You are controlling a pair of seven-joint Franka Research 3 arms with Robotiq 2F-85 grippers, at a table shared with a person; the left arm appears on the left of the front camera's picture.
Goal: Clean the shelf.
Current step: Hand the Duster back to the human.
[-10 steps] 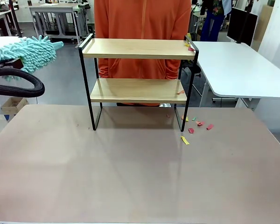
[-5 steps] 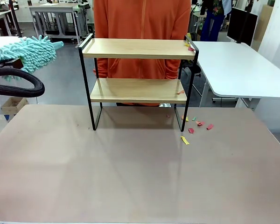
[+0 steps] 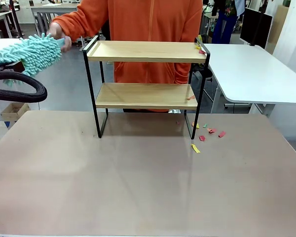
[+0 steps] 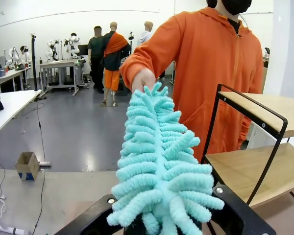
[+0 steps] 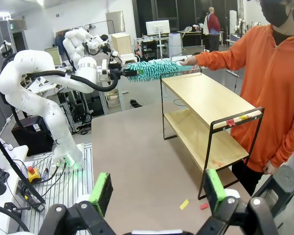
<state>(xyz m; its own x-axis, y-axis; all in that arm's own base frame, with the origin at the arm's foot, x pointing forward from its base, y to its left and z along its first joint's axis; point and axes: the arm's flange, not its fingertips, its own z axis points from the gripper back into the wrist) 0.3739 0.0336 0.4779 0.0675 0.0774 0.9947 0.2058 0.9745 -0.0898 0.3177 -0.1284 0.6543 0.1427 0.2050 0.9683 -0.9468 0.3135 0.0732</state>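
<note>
Currently my left gripper (image 5: 121, 73) pinches the duster (image 3: 25, 53), soft and light, by its fluffy head; a hand (image 4: 143, 79) touches its handle. Right gripper (image 5: 157, 193) spread. The shelf (image 3: 145, 51), rigid, stands mid-table.

Turquoise duster (image 3: 27, 54), orange sleeve (image 3: 79, 22), light-wood shelf (image 3: 145, 52) with black frame.

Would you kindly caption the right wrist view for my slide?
Left hand holds a fluffy turquoise duster whose handle a person's hand touches above the two-tier wooden shelf.
</note>
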